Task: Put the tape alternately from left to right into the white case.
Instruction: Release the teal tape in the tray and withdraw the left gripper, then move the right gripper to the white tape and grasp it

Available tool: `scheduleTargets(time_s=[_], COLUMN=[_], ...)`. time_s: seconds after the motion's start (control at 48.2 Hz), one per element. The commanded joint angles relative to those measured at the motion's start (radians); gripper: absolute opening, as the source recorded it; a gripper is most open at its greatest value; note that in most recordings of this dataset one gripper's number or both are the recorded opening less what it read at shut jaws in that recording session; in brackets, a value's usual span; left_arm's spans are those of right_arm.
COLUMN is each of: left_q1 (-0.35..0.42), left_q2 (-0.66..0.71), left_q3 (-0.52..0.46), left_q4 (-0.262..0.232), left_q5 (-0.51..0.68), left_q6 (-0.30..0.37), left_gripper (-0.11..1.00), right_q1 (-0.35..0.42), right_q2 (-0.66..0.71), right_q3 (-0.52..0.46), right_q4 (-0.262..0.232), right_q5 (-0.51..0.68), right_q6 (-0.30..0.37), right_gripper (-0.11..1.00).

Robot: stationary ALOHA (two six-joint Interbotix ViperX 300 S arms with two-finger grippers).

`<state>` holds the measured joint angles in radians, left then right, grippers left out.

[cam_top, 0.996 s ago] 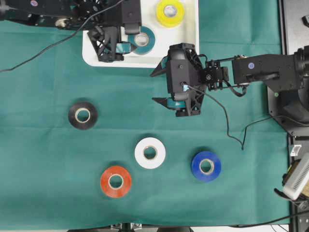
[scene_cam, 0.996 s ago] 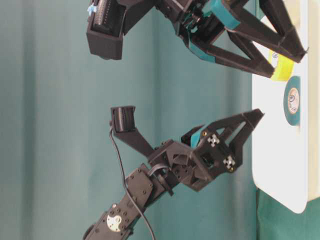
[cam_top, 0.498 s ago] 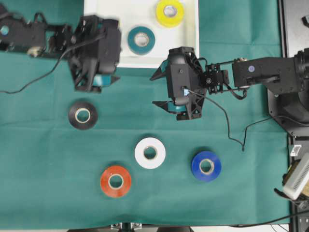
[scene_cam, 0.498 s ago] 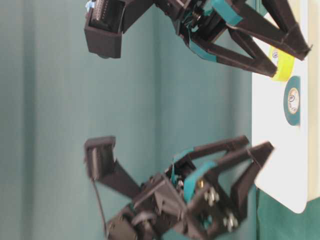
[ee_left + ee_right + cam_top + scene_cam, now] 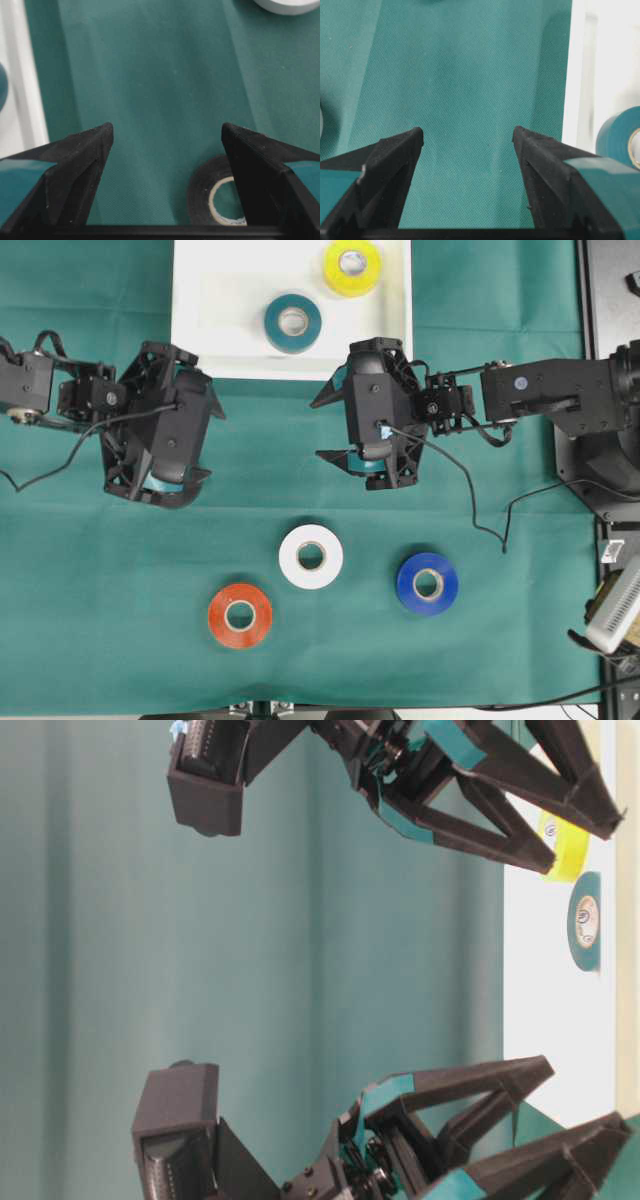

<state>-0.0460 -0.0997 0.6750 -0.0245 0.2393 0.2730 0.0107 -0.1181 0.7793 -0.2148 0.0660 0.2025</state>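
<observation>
**Two rolls in the case, my left gripper over the black one**

My left gripper hangs above the green cloth with its jaws spread wide and nothing between them. Through my left wrist camera I see the black roll lying flat on the cloth just under the gap, nearer my right-hand finger; from overhead my own wrist hides it, so I cannot say how close the tips are to it.

My right gripper is also wide and empty, held over the cloth just beside the near edge of the white case. Its wrist camera shows bare cloth between the fingers, with the case rim and the teal roll off to one side.

The case sits at the far edge of the cloth. In it lie the teal roll and the yellow roll, apart from each other, both flat.

Three rolls lie on the cloth near the front: white in the middle, red just beside it toward my left, and blue toward my right. None of them touch.
</observation>
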Motion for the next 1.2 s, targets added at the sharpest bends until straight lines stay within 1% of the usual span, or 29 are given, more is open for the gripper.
scheduleTargets(time_s=[0.0,0.166,0.29,0.892,1.037,1.183], left_q1=[-0.002,-0.002,-0.002,-0.002,-0.002,-0.002], left_q2=[-0.023,-0.023,-0.023,-0.02,-0.021,-0.021], left_q3=[-0.012,-0.017,-0.011,-0.008,-0.008,-0.008], left_q4=[-0.003,-0.003,-0.003,-0.003,-0.003,-0.003], left_q5=[-0.009,-0.017,-0.017,-0.017,-0.017,-0.017], left_q6=[-0.002,0.0,0.0,0.0,-0.002,0.0], left_gripper=[0.81,0.81,0.81,0.81,0.81,0.81], right_q1=[0.003,0.011,0.035,0.201,0.222,0.225], right_q2=[-0.011,-0.011,-0.015,-0.021,-0.02,-0.012], right_q3=[-0.009,-0.008,-0.006,-0.006,-0.006,-0.009], right_q4=[0.0,0.0,0.002,0.003,0.006,0.005], right_q5=[-0.006,-0.005,0.002,-0.011,-0.023,-0.038], right_q6=[0.0,0.0,0.002,0.003,0.003,0.003], right_gripper=[0.77,0.77,0.77,0.77,0.77,0.77])
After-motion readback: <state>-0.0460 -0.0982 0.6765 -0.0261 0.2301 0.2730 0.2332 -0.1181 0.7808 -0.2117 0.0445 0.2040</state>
